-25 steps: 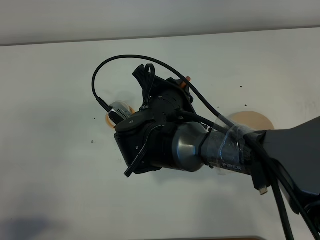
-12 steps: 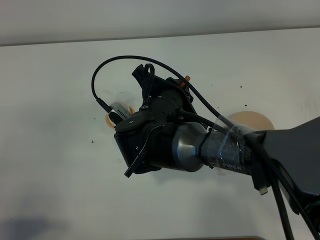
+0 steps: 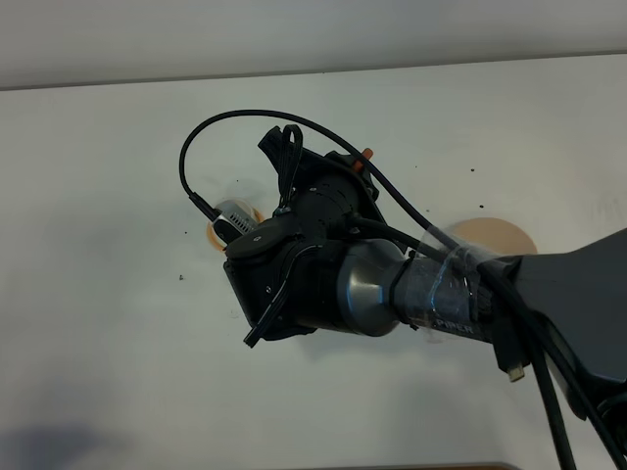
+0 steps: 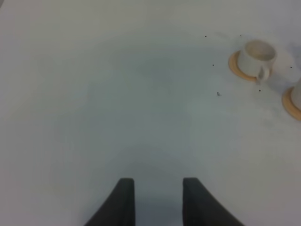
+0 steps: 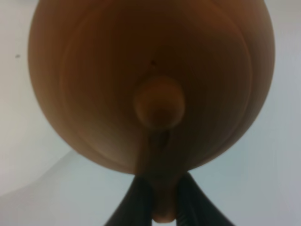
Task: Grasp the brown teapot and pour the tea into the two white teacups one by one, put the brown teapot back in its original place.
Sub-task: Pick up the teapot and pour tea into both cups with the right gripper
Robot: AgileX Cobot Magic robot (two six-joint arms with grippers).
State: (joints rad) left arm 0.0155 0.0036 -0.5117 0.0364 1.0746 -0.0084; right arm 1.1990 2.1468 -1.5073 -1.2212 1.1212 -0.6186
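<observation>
- Nothing has visibly moved since the earlier frames: the right arm (image 3: 372, 284) holds the same pose above the white table (image 3: 98, 323).
- The brown teapot (image 5: 150, 70) has its lid on, the knob (image 5: 159, 103) facing the wrist camera, so what is inside is hidden.
- The right gripper (image 5: 163, 200) is clamped tight on the teapot's loop handle (image 5: 162, 212).
- One white teacup (image 4: 256, 55) stands on its orange saucer (image 4: 233, 66). The inside is pale and too blurred to judge. A second cup (image 4: 297, 94) nearby is cut off by the frame edge.
- The left gripper (image 4: 158, 190) has its fingers parted and holds nothing.
- From above, the right arm hides the teapot. A pale tan plate (image 3: 495, 235) shows from behind the right arm, bare where visible.
- The teapot is round, matte clay.
</observation>
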